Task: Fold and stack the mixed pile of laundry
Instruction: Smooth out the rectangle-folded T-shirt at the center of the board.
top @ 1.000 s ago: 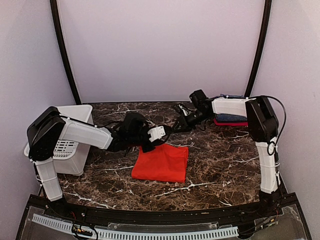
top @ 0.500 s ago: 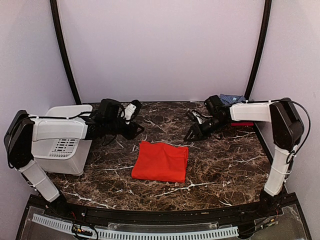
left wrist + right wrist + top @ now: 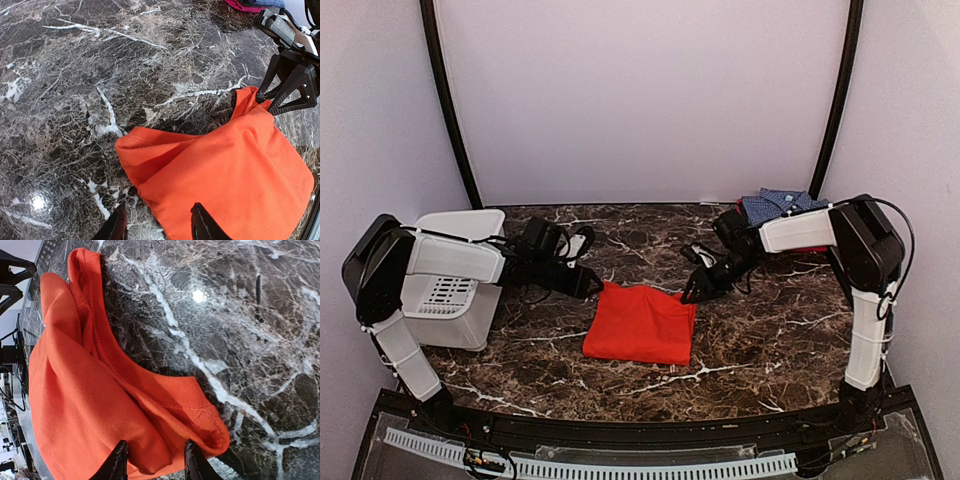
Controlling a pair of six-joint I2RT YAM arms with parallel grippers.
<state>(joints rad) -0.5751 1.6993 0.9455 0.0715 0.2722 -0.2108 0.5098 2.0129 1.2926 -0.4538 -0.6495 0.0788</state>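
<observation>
The plain orange-red shirt (image 3: pixel 641 325) lies folded at the table's middle. My left gripper (image 3: pixel 588 284) is low at its far left corner, jaws open, with the cloth's corner (image 3: pixel 150 150) just ahead of the fingertips (image 3: pixel 202 226). My right gripper (image 3: pixel 698 288) is low at the far right corner, jaws open, straddling the ribbed folded edge (image 3: pixel 195 405). The blue-and-white checked shirt (image 3: pixel 776 205) lies folded at the back right on a red-pink layer.
A white slotted basket (image 3: pixel 455 295) stands at the left edge beside my left arm. Dark marble tabletop (image 3: pixel 760 340) surrounds the shirt. Curved black poles and pale walls close in the back.
Both grippers came from the back of the table down to the orange shirt's far corners. The left swung left from near the middle. The shirt has not moved.
</observation>
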